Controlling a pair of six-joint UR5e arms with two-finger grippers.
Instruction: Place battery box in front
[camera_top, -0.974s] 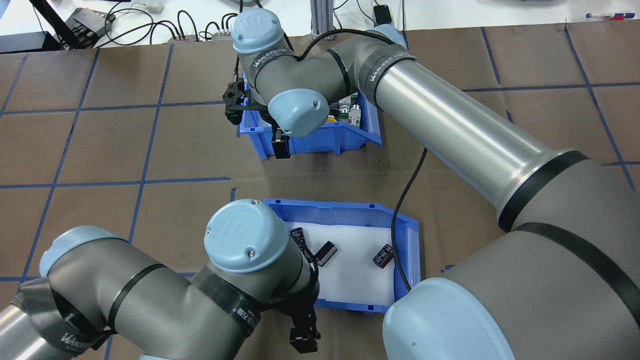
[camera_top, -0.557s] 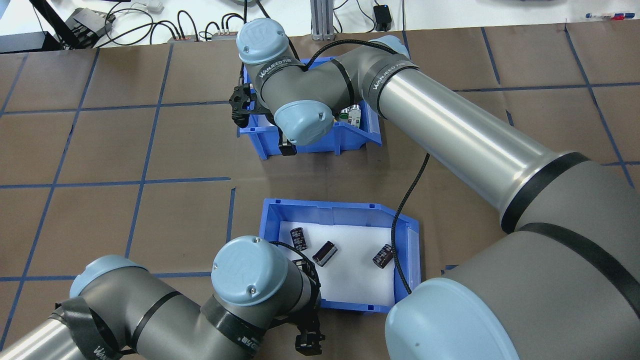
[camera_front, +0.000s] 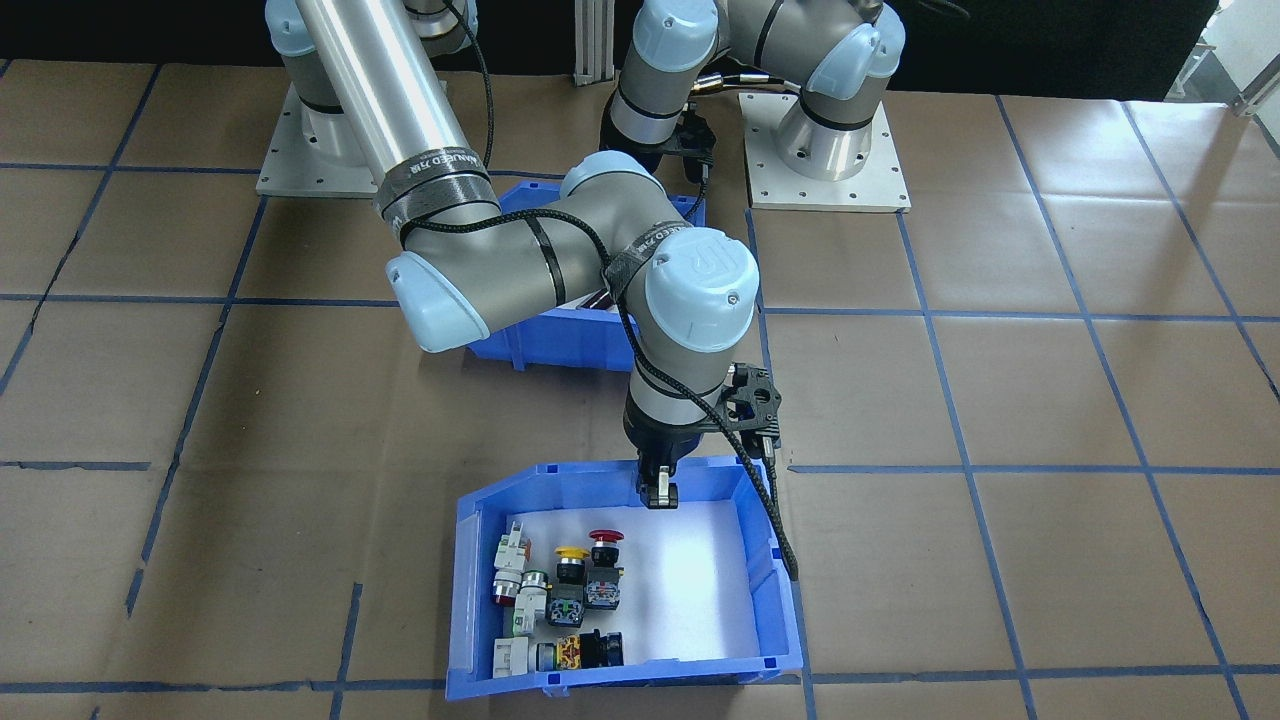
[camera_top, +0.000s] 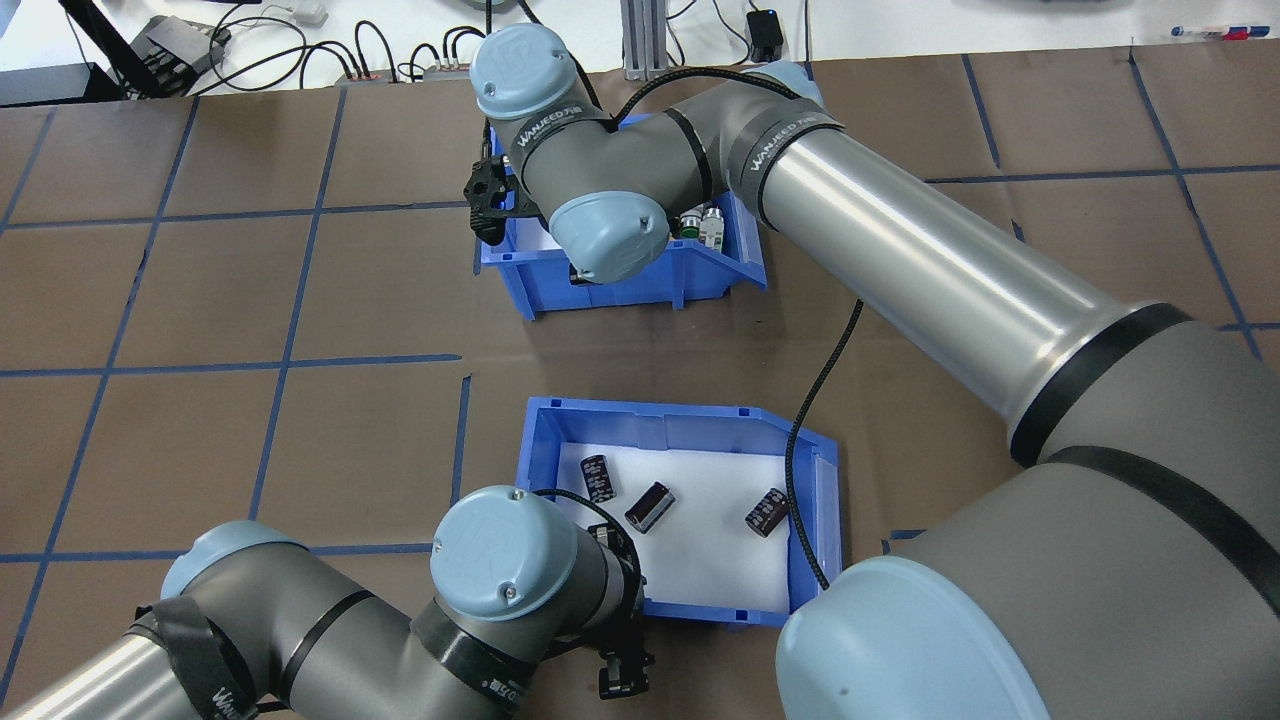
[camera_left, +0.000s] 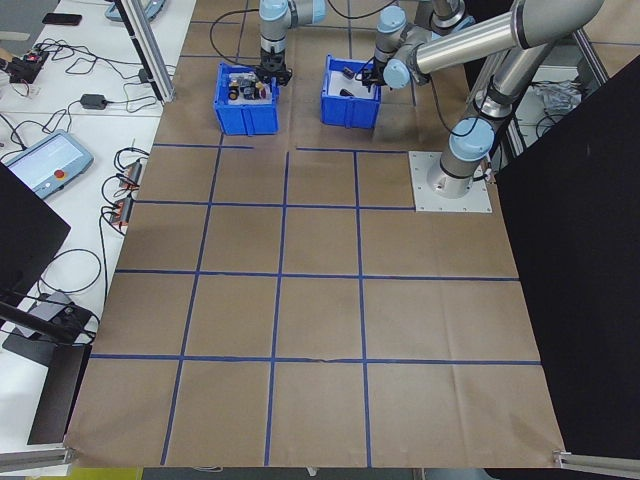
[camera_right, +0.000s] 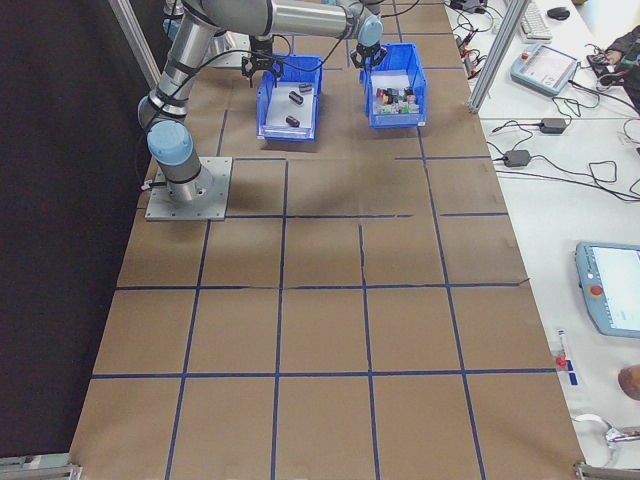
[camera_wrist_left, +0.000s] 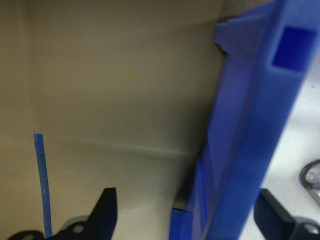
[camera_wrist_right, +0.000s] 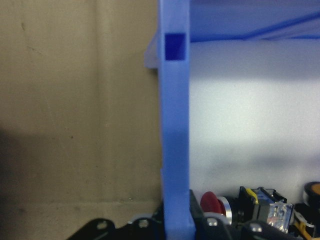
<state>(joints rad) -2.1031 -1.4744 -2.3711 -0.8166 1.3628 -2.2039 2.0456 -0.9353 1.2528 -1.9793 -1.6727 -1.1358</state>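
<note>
Left tool: wide open, nothing held. In the left wrist view its fingers are set either side of a blue wall of the battery box, one outside over the table and one inside over the white pad; no contact with the wall is seen.

Battery box: blue bin, placed close to the robot's base, in front of the second bin as counted from the robot. Long axis is laid across the table, sloped cut-away end toward the robot's right. Three dark cells are scattered flat on the pad.

Key relation: the long wall nearest the robot is straddled by the left tool, so the box lies directly ahead of that tool. The left arm is judged the nearer and better-placed one; a pinch on this wall followed by a forward carry or push is judged to be the coming step.

Switch bin: matching blue bin, well apart from the battery box, on the far side from the robot. Coloured push-buttons are grouped at one end.

Right tool: lowered onto the switch bin's wall nearest the robot; in the right wrist view it appears closed on that wall.
</note>
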